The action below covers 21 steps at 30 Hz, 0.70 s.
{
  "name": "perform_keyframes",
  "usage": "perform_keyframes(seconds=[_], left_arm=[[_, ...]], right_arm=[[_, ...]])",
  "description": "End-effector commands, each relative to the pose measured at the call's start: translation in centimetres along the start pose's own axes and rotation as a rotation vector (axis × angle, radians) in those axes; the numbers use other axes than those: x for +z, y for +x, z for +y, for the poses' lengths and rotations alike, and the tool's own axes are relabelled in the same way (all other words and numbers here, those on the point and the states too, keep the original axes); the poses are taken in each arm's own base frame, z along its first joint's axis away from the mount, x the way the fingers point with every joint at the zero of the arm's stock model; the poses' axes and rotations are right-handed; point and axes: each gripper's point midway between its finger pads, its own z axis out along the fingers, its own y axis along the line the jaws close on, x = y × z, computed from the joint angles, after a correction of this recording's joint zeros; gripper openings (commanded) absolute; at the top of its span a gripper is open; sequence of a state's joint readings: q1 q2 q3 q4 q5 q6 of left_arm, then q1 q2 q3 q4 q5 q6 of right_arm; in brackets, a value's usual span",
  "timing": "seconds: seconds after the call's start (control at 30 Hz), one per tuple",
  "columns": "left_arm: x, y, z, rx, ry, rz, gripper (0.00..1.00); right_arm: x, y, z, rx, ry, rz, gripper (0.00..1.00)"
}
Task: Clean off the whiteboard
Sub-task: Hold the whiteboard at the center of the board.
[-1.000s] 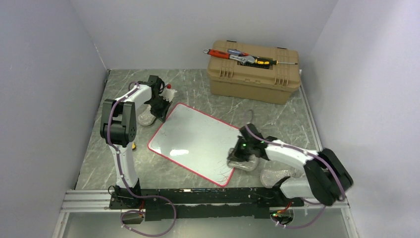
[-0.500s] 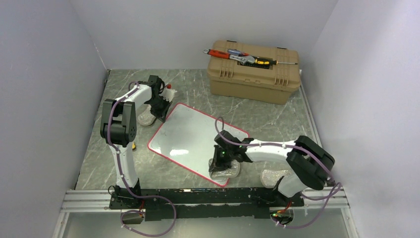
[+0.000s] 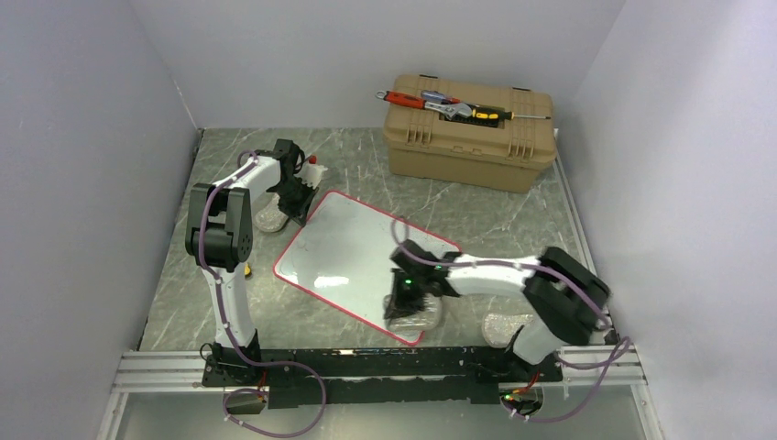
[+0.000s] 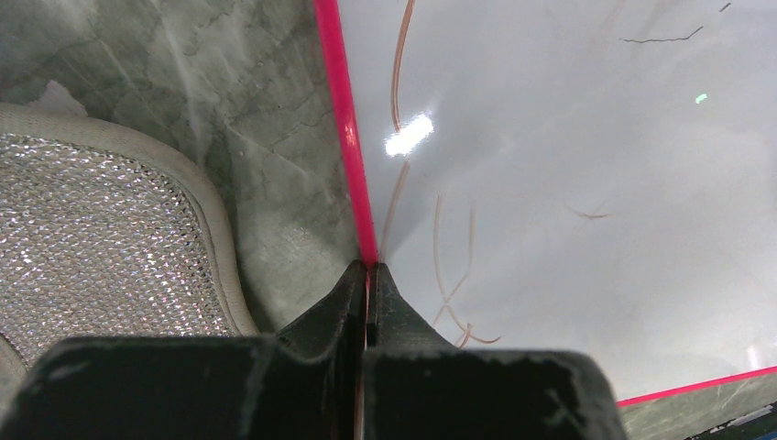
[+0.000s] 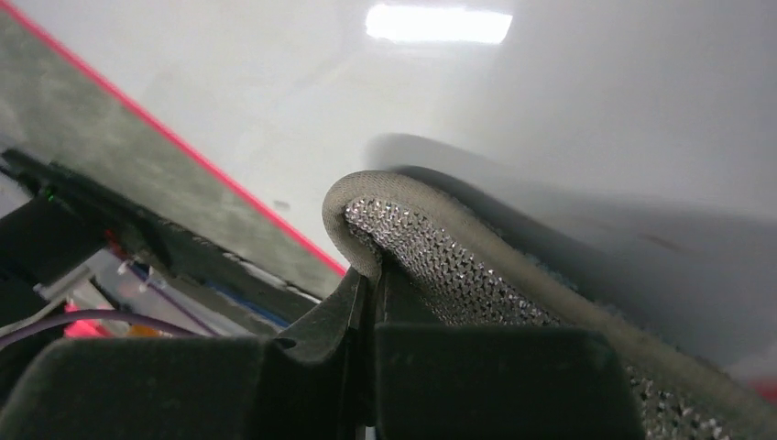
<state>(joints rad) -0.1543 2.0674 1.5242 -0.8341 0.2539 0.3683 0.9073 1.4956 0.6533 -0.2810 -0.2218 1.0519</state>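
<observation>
R jaws (image 5: 371,275): pinched shut on folded edge of a mesh wiping pad (image 5: 440,247), pad pressed flat on the board's near corner.
L jaws (image 4: 368,275): shut on the red rim at far-left edge of whiteboard (image 4: 568,183), pinning it. No shift in L arm over the last sec.

Change: R arm has swept pad leftward, from counter (image 3: 513,220) just off the near-right edge onto the near corner, w/ most of the travel in the first half-sec and only a small creep since. Thin scribbles seen at that corner earlier are now under or behind the pad. Can't tell yet if wiped. Judgement: mid-stroke, near corner being cleared.

Still to do: brownish pen strokes (image 4: 454,275) near L jaws, a faint dark line farther across.

Board lies flat mid-counter, turned diagonal, between the arms.

Counts:
- arms 2
- whiteboard 1
- mesh pads 3: one held, one loose (image 4: 110,229) just left of the rim, one (image 3: 507,327) near R base
- tan toolbox (image 3: 467,137) 1, far right, several hand tools on lid, no. unclear
</observation>
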Motion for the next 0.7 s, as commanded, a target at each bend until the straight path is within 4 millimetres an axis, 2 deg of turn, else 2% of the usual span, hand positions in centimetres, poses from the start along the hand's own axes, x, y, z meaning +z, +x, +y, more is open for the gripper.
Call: perform_keyframes(seconds=[0.0, 0.1, 0.17, 0.23, 0.3, 0.4, 0.47, 0.53, 0.6, 0.67], left_arm=[[2.0, 2.6, -2.6, -0.026, 0.093, 0.099, 0.04], [2.0, 2.8, -2.6, -0.022, 0.089, 0.104, 0.04], [1.9, 2.8, -2.5, -0.021, 0.086, 0.103, 0.04], [1.8, 2.7, -2.5, -0.02, 0.083, 0.096, 0.04], [1.9, 2.8, -2.6, -0.023, 0.085, 0.094, 0.04], [2.1, 2.9, -2.6, -0.026, 0.09, 0.094, 0.04], [2.1, 2.9, -2.7, -0.027, 0.092, 0.094, 0.03], [2.1, 2.9, -2.7, -0.027, 0.094, 0.092, 0.04], [2.0, 2.8, -2.7, -0.024, 0.093, 0.088, 0.04], [2.0, 2.9, -2.7, -0.023, 0.093, 0.092, 0.04]], right_arm=[[6.0, 2.4, -3.1, -0.082, 0.199, 0.084, 0.0], [7.8, 0.5, 0.8, -0.123, 0.128, 0.073, 0.0], [7.8, -0.3, 1.3, -0.138, 0.146, 0.061, 0.0], [6.5, -0.5, 0.0, -0.108, 0.155, 0.045, 0.0], [4.6, 0.2, -3.1, -0.043, 0.177, 0.039, 0.0], [1.8, 2.6, -7.7, 0.029, 0.222, 0.043, 0.0], [0.0, 4.1, -9.6, 0.057, 0.247, 0.051, 0.0], [-0.8, 5.0, -10.8, 0.077, 0.26, 0.051, 0.0], [-0.8, 5.3, -11.2, 0.088, 0.251, 0.05, 0.0], [-0.1, 5.3, -10.7, 0.084, 0.239, 0.062, 0.0]])
